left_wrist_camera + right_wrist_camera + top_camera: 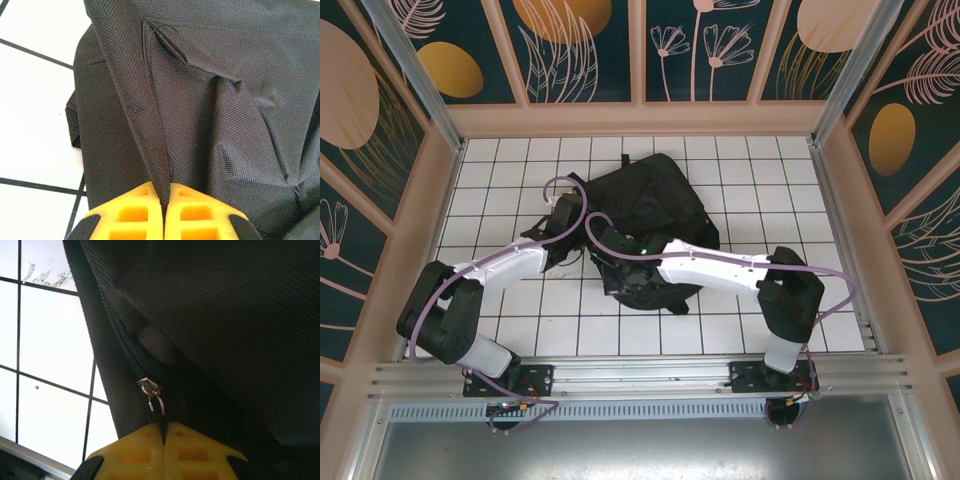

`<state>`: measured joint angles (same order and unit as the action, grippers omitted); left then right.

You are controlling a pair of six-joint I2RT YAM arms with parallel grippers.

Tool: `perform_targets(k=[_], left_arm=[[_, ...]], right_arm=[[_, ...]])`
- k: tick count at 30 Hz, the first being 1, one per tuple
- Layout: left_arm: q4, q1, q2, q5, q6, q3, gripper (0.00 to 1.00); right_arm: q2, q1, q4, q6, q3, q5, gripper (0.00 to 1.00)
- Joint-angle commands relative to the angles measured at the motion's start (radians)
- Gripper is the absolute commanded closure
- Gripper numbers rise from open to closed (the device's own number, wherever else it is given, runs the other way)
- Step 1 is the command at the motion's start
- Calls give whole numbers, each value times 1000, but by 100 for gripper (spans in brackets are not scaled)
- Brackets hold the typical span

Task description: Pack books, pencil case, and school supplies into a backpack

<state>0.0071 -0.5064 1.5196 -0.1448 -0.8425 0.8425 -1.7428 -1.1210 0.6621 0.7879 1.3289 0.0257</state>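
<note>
Top external: the black backpack (650, 215) lies mid-table on the white tiled table (770, 190), bare tiles all round it up to the walls. The left gripper (568, 212) meets its left edge, the right gripper (620, 272) the same edge nearer the front.

Left wrist: the left gripper (164, 192) is clamped on a raised fold of backpack (225, 100) fabric; open tiles (35, 100) lie left.

Right wrist: the right gripper (164, 427) pinches the zipper pull (156, 402) at the backpack's (225, 315) edge, with tiles (50, 340) left.
</note>
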Motion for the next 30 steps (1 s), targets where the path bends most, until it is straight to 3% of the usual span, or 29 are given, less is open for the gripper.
perform_targets(k=[1, 7, 14, 18, 22, 24, 26, 30], left_arm=[[29, 20, 13, -117, 3, 36, 100], [11, 23, 12, -142, 31, 39, 100], [-30, 28, 27, -114, 64, 95, 100], [-111, 28, -26, -75, 80, 162, 51], [-275, 34, -130, -167, 48, 212, 24], [-354, 62, -179, -153, 25, 222, 20], [-365, 101, -223, -69, 4, 183, 20], [-336, 129, -312, 47, -29, 62, 27]], right_arm=[[71, -25, 149, -10, -55, -48, 100], [132, -2, 168, -105, -104, -64, 100], [226, 51, 16, -190, -163, -318, 100], [196, 106, -71, -127, -117, -372, 100], [141, 174, -207, -37, -76, -453, 100], [92, 195, -243, -16, -24, -470, 100], [40, 206, -256, -7, 45, -482, 100], [-76, 210, -271, 12, 188, -514, 100]])
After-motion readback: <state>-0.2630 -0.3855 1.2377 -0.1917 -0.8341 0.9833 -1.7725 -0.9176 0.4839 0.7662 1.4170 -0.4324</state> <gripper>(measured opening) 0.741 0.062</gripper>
